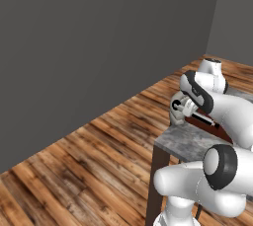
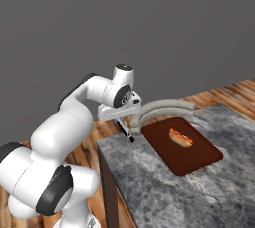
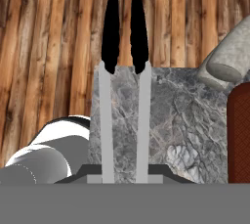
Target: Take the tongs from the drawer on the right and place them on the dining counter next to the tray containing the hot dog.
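Note:
My gripper (image 2: pixel 124 125) is shut on the tongs (image 3: pixel 106 120), two slim grey arms ending in black tips. In the right base view the tongs (image 2: pixel 129 136) point down at the far left corner of the dining counter (image 2: pixel 149 182), a grey marbled top on dark legs. I cannot tell whether they touch the stone. In the hand view the black tips reach past the counter edge over the floor. The tray (image 2: pixel 199 160), dark reddish-brown here, lies just right of the tongs with the hot dog (image 2: pixel 181 138) on it. The drawer is out of view.
A pale curved stool back (image 2: pixel 164 107) stands behind the counter, close to the gripper and the tray's far end. Wooden plank floor (image 1: pixel 89 161) lies to the left below the counter edge, and a dark grey wall (image 1: pixel 99 32) stands behind.

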Available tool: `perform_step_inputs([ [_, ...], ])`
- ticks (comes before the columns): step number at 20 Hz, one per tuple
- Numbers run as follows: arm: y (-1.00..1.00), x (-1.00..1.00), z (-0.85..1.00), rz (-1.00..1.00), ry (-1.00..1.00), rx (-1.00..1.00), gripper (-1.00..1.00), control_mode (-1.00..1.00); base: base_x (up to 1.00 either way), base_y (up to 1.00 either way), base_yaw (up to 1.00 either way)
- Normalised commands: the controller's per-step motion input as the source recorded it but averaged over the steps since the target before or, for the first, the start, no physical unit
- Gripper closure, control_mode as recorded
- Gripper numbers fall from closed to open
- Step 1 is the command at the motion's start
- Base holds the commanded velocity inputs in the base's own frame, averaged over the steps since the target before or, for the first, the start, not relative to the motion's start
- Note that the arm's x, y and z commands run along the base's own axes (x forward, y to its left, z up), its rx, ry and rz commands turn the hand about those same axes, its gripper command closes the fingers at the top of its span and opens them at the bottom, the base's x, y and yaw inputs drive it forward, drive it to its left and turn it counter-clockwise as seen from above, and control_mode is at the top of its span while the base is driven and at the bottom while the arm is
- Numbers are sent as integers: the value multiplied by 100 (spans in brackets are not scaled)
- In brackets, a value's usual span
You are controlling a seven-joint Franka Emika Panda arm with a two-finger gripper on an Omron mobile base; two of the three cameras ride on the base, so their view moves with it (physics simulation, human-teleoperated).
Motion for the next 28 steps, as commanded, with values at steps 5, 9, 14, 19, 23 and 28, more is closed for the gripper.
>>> perform_step_inputs([
  [5,-10,0,-27,0,0,0,100,-100,0,0,0],
  [9,-9,1,-30,0,1,0,100,-100,0,0,0],
  [14,-9,0,-37,0,1,0,100,-100,0,0,0],
  [19,-20,-8,-17,0,0,0,100,-100,0,0,0],
  [23,-23,-14,-1,0,0,0,100,-100,0,0,0],
  [28,-19,-13,-8,0,0,0,100,-100,0,0,0],
])
